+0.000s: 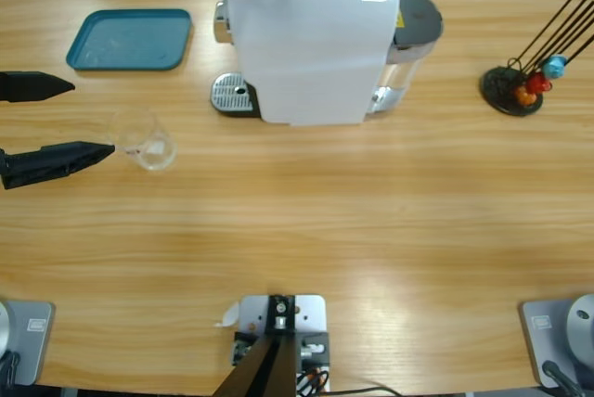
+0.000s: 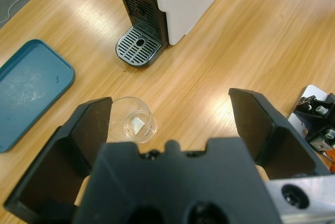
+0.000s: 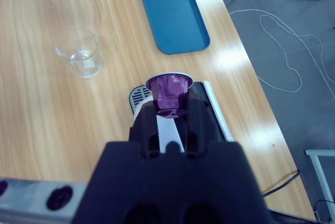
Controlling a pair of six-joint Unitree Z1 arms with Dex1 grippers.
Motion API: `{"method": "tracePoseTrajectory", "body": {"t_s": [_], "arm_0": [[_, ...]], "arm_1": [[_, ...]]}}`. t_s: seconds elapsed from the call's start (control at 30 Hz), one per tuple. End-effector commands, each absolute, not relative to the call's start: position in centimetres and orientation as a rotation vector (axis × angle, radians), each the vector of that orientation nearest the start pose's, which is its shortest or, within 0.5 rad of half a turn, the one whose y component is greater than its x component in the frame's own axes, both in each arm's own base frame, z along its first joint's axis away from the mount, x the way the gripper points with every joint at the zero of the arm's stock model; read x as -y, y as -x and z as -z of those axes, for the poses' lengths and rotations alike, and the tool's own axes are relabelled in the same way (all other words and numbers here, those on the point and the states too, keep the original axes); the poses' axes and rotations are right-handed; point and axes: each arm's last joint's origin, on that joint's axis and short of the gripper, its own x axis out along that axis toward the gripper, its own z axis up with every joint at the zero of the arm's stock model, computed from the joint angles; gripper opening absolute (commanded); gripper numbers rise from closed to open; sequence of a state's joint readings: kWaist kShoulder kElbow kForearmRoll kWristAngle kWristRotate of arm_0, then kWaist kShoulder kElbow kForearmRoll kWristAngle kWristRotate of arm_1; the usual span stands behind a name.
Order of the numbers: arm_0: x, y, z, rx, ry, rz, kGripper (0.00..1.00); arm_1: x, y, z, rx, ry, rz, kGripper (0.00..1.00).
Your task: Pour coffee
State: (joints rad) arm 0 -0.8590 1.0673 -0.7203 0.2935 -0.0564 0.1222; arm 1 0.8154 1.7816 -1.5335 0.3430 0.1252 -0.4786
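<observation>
Right now the left gripper (image 1: 58, 123) comes in from the left edge of the high view with its two black jaws spread wide, one tip well above the other, and nothing is caught between them. A small clear glass tumbler (image 1: 144, 140) stands upright on the tabletop (image 1: 371, 230) just beside the lower jaw's tip; whether the tip actually touches the glass is hard to judge from above. In the left wrist view the tumbler (image 2: 133, 120) sits near the inner face of one jaw, off to one side of the gap rather than centred in it. Its bottom shows only a pale patch, and I see no dark coffee in it, though the glass is faint against the wood. Beyond the tumbler stands the coffee machine (image 1: 316, 40), a white box with a perforated metal drip tray (image 1: 232, 96) at its foot facing the left end of the tabletop. A teal tray (image 1: 130, 39) lies flat near the far left corner, well apart from the tumbler. The right gripper (image 3: 168, 110) is closed on a purple capsule (image 3: 168, 92), pinching its body with the silver rim upward, and it hangs above the top of the machine. In the high view only a sliver of purple shows at the top edge. At the right end of the tabletop a black wire capsule stand (image 1: 520, 82) carries blue, red and orange capsules (image 1: 541, 80).
</observation>
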Motion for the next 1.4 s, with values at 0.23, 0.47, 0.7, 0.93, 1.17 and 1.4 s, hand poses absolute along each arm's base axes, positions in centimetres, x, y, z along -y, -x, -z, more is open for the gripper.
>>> {"method": "tracePoseTrajectory", "body": {"t_s": [0.23,0.47,0.7,0.93,1.17,1.4], "arm_0": [[11.6,-9.5,-30.5,-0.596,-0.385,0.918,0.964],[11.5,-9.5,-30.3,-0.602,-0.39,0.908,0.964],[11.5,-9.5,-30.1,-0.608,-0.395,0.897,0.964],[11.5,-9.6,-30.0,-0.616,-0.392,0.892,0.965],[11.1,-9.2,-30.4,-0.591,-0.372,0.892,0.964],[10.4,-8.5,-31.1,-0.555,-0.332,0.894,0.961]], "arm_1": [[-30.0,-29.4,-34.6,-0.449,0.723,-0.919,0.0],[-30.1,-29.6,-33.9,-0.465,0.745,-0.911,0.0],[-29.8,-29.4,-34.3,-0.465,0.738,-0.911,0.458],[-28.9,-28.6,-35.9,-0.428,0.728,-0.858,0.931],[-28.4,-24.5,-40.5,-0.332,0.591,-0.964,0.071],[-25.4,-18.8,-39.3,-0.51,0.121,-0.917,0.0]]}}
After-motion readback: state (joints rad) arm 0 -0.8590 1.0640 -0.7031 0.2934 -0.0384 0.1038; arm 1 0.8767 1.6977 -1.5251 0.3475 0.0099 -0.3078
